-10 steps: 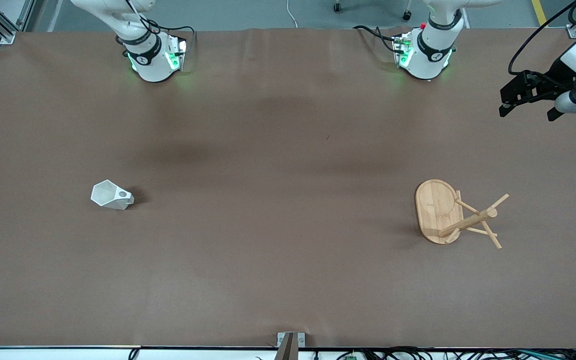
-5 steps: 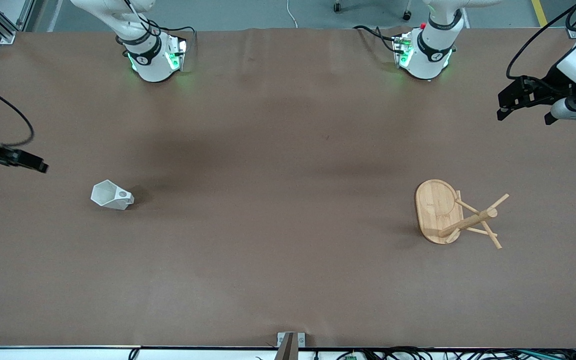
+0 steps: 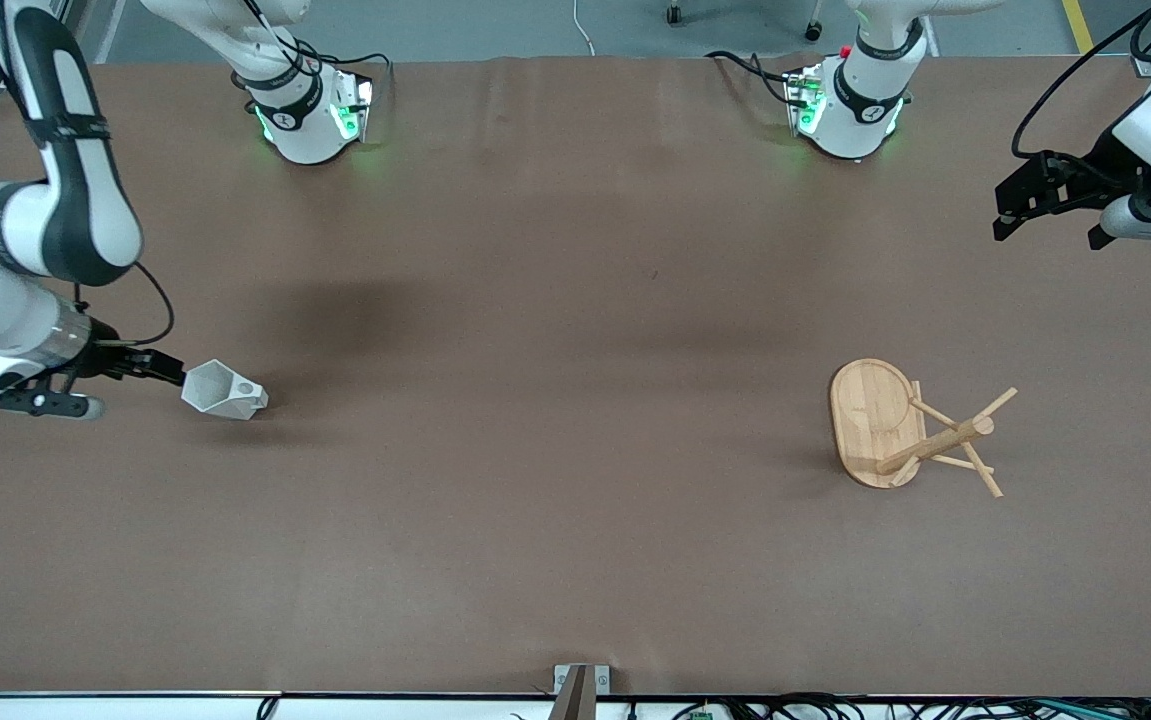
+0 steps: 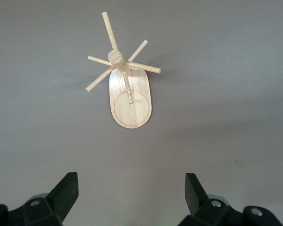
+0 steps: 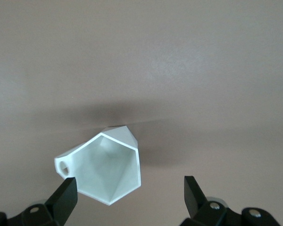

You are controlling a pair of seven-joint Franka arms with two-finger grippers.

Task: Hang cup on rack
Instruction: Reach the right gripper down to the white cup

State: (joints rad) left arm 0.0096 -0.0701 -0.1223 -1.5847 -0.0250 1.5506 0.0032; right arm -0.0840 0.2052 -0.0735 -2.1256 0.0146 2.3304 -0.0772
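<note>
right gripper (image 3: 160, 368): still well above the right arm's end of the table, coming down toward the cup; fingers spread
cup (image 3: 223, 391): on the table (image 3: 555, 400), lying on its side; mouth toward the right gripper
left gripper (image 3: 1025, 205): over the left arm's end of the table; fingers spread
rack (image 3: 910, 428): standing on the table, well apart from the cup; nearer the front camera than the left gripper

Brown table cover (image 3: 575, 330) and small items at its edge

A small metal bracket (image 3: 581, 682) sits at the middle of the near edge; black cables (image 3: 835, 708) lie along this edge, and grey floor (image 3: 535, 25) shows above the table.
</note>
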